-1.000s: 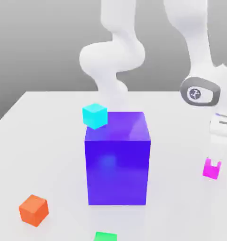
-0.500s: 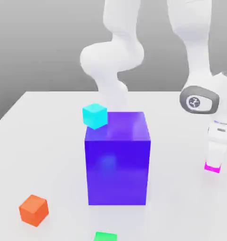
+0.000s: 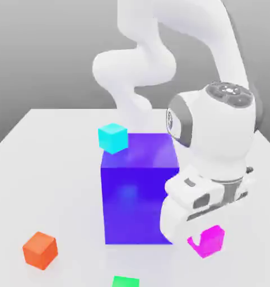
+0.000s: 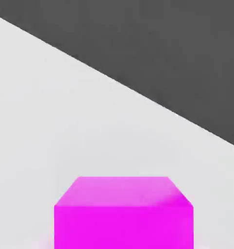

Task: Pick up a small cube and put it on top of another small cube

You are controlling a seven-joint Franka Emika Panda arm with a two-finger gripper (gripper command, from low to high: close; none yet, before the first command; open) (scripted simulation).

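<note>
The small cube, bright magenta-pink, hangs tilted just under my hand at the exterior view's lower right, close to the big blue-violet block. My gripper is shut on the cube, and the bulky white hand covers most of the fingers. The same magenta cube sits very close in the hand view, with the white table behind it. A small green cube lies at the front edge of the exterior view, below the blue block.
A cyan cube sits by the blue block's upper left corner. An orange cube lies at the front left of the white table. The arm's white links rise behind the block.
The gripper shut on the magenta cube at the far right. It then swung left and toward the front with the cube, ending beside the blue block.
</note>
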